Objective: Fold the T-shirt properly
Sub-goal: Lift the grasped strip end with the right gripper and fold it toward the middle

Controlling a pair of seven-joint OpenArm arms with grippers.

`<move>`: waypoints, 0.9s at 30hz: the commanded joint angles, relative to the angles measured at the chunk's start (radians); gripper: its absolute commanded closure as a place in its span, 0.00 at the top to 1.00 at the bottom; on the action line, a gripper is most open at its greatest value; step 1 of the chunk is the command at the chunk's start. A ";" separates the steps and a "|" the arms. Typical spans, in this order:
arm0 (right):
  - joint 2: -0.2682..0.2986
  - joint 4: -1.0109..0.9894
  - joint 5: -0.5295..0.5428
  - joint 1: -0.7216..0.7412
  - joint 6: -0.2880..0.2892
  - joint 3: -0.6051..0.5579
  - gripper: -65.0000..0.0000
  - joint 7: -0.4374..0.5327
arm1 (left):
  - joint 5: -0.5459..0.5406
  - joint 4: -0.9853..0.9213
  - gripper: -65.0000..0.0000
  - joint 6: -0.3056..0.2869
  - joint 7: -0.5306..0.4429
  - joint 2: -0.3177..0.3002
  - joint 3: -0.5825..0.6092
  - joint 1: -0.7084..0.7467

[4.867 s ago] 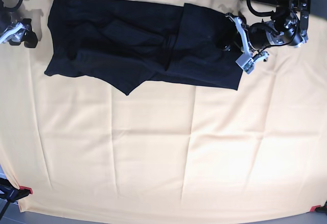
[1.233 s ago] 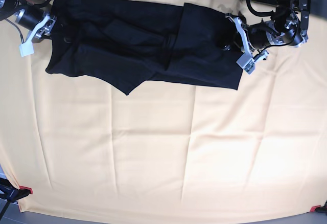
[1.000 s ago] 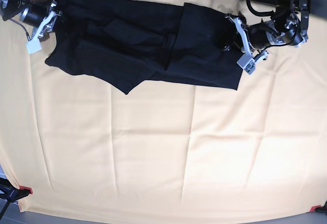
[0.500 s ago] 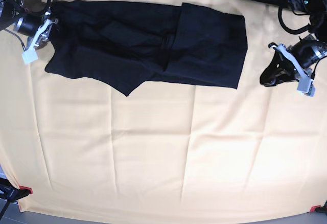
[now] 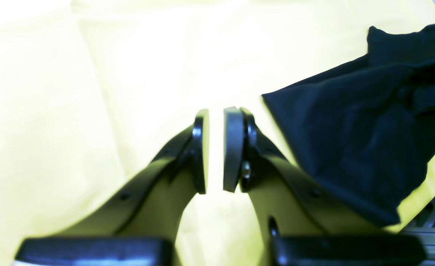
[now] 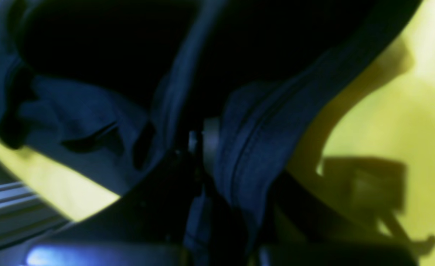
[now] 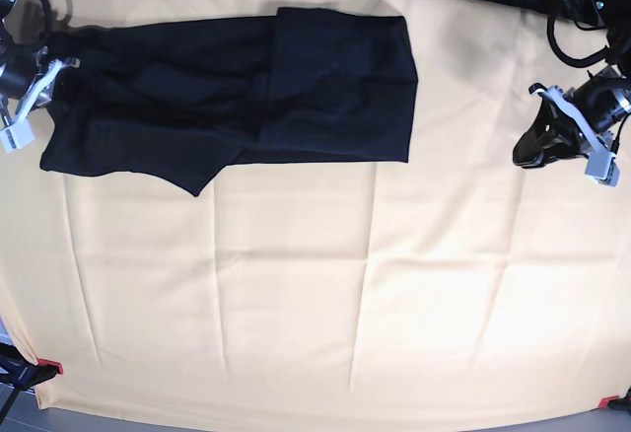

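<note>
Your T-shirt [image 7: 237,87] lies along the far edge of the worktop [image 7: 315,294], toward its far-left corner, flattened into a long dark band with one panel already laid over the middle. Your right hand [image 6: 199,142] is clamped on the shirt's left end, cloth bunched around its fingers. Your left hand [image 5: 215,149] hangs over bare yellow cloth near the right edge, its pads slightly apart and holding nothing; the shirt's corner sits just beside it in the wrist view. I'd judge you partway through: the lengthwise folds look made, but the band is not yet doubled over into a compact stack.
</note>
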 commanded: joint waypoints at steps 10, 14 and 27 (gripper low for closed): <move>0.014 0.214 0.142 0.016 -0.003 0.014 0.00 -0.023 | -0.025 0.015 0.14 -0.002 -0.018 -0.016 -0.007 -0.003; -0.073 0.373 0.239 0.016 0.015 0.014 0.00 -0.064 | -0.026 0.015 0.14 -0.002 -0.018 -0.014 -0.007 -0.003; -0.368 0.559 0.293 -0.004 0.040 -0.124 0.00 -0.064 | -0.026 0.015 0.14 -0.002 0.004 -0.014 -0.007 -0.003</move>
